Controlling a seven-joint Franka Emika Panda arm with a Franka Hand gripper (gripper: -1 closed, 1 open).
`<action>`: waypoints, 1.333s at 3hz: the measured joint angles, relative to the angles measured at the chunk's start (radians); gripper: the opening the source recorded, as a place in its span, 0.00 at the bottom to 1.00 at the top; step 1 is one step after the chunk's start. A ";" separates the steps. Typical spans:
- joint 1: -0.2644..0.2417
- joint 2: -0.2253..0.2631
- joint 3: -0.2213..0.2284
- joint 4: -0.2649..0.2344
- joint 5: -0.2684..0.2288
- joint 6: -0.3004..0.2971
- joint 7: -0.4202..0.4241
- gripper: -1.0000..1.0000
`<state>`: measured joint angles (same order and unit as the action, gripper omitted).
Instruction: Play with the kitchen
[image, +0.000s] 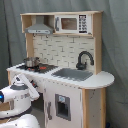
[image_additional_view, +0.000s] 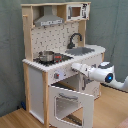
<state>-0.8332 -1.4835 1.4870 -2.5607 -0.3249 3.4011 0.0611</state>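
I am reaching my arm toward the front of the kitchen, and in both exterior views my forearm is pointing at the panel just under the stovetop. In the second exterior view I am coming in from the second exterior view's right, my white wrist stretching level above the open oven door, which is swung outward sideways. In the first exterior view my arm is rising from the first exterior view's lower left and leaning against the kitchen's front edge. My fingers are pressing in close to the pale front panel and are merging with it, so I cannot tell whether they are clenched or released. The kitchen is standing on a wooden floor before a grey curtain. A small metal pot is sitting on the stovetop, with the grey sink and black faucet beside it, and the hood and microwave above. Only the second exterior view is showing the oven door open; the first exterior view is showing a cupboard door under the sink instead, while my own body is hiding the oven.
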 joint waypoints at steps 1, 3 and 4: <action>0.001 0.000 0.000 -0.001 0.000 0.000 0.101 0.00; 0.002 -0.001 0.000 -0.002 0.001 0.000 0.342 0.00; 0.003 -0.001 0.000 -0.002 0.001 0.000 0.446 0.00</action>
<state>-0.8302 -1.4840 1.4869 -2.5627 -0.3240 3.4011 0.5072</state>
